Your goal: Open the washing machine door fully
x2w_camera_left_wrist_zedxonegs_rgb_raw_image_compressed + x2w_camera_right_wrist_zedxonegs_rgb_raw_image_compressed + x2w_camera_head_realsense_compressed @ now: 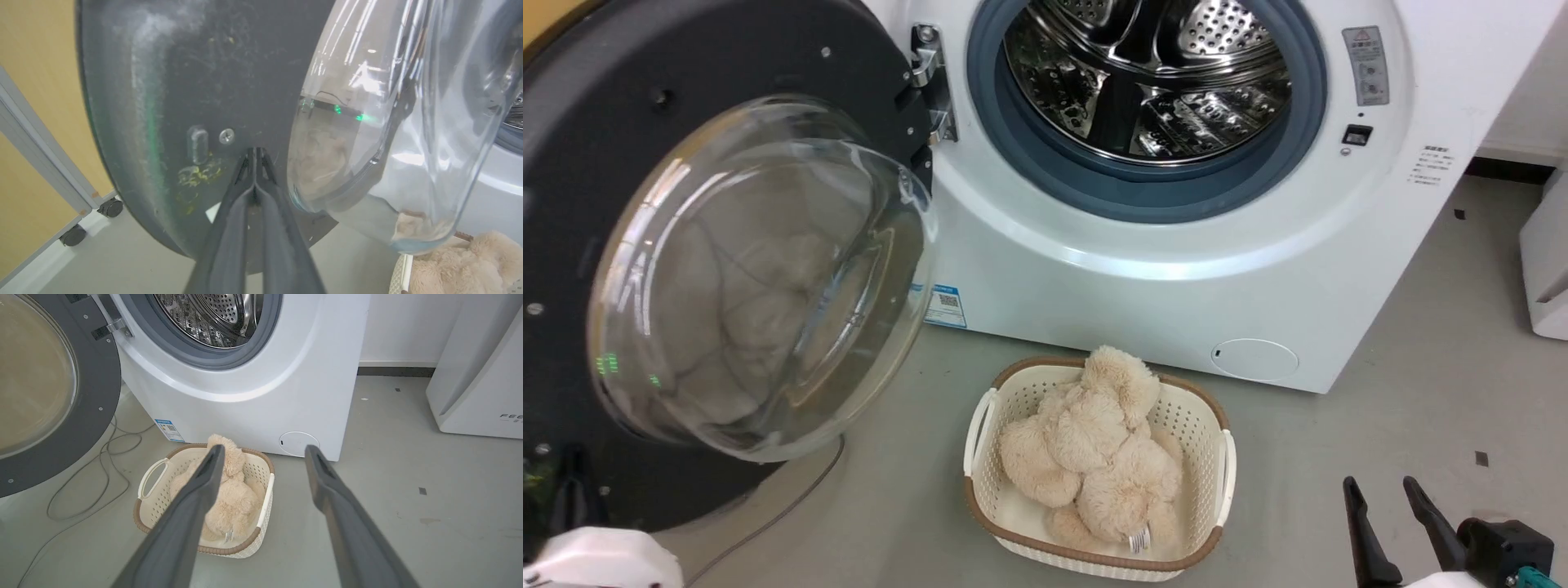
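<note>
The washing machine door [580, 204], a black disc with a bulging glass bowl [760, 278], stands swung wide to the left on its hinge [929, 82]. The white washing machine [1176, 286] shows its steel drum [1152, 73] and blue-grey gasket. My left gripper [255, 154] is shut, its tips pressed on the door's [184, 81] inner black face just left of the glass bowl [388, 143], low on the disc. In the head view it shows dark at the lower left [574, 482]. My right gripper [1386, 492] is open and holds nothing, low at the right, well away from the door [94, 396].
A cream basket [980, 425] with a beige plush toy [1094, 449] sits on the floor before the machine. A grey cable [102, 457] loops on the floor under the door. A white unit [482, 375] stands at the right, and a yellow panel on castors [110, 207] behind the door.
</note>
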